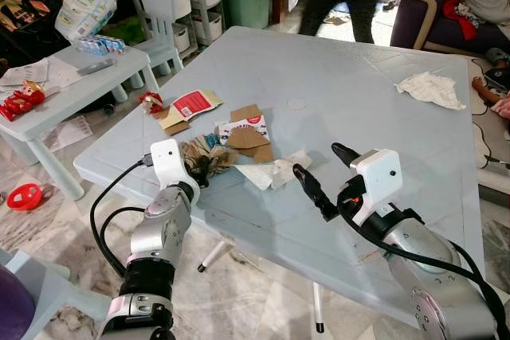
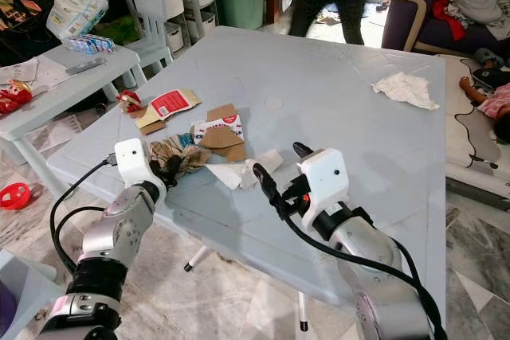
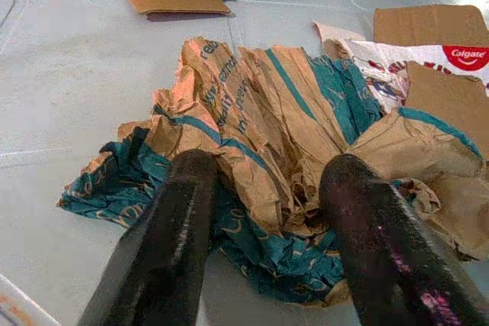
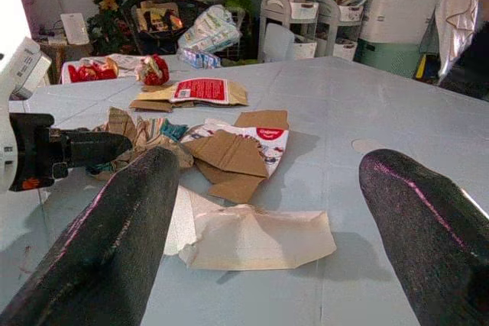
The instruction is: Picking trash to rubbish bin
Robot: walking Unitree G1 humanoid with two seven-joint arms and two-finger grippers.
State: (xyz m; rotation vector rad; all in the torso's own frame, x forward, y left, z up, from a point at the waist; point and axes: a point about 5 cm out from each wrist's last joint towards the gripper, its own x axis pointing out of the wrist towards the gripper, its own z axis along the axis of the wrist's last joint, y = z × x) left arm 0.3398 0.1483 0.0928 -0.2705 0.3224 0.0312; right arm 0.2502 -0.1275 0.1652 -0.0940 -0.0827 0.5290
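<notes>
Two black fingers (image 3: 168, 250) of the left gripper (image 1: 201, 171) stand spread to either side of a crumpled brown-and-teal paper wrapper (image 3: 267, 158), their tips touching its creased near edge without closing on it; the step in hand is judged to be the first grasp of a piece of trash, and the next move calls for the fingers to close on the raised folds at the wrapper's middle before it is lifted clear of the table. Lying near the front-left edge of the pale grey plastic table (image 1: 351, 117), the wrapper is thin, deeply wrinkled and bunched into ridges, so it should compress readily. Just beside it rest a torn Colgate toothpaste carton (image 1: 243, 129) of flat brown card with a printed face, a limp white paper sheet (image 1: 271, 171) and, farther off, a flattened red-labelled cardboard packet (image 1: 191, 107). Well apart, near the far right corner, lies a crumpled white tissue (image 1: 430, 89). Held above the table's near right side, the right gripper (image 1: 319, 171) has its fingers wide apart and empty.
</notes>
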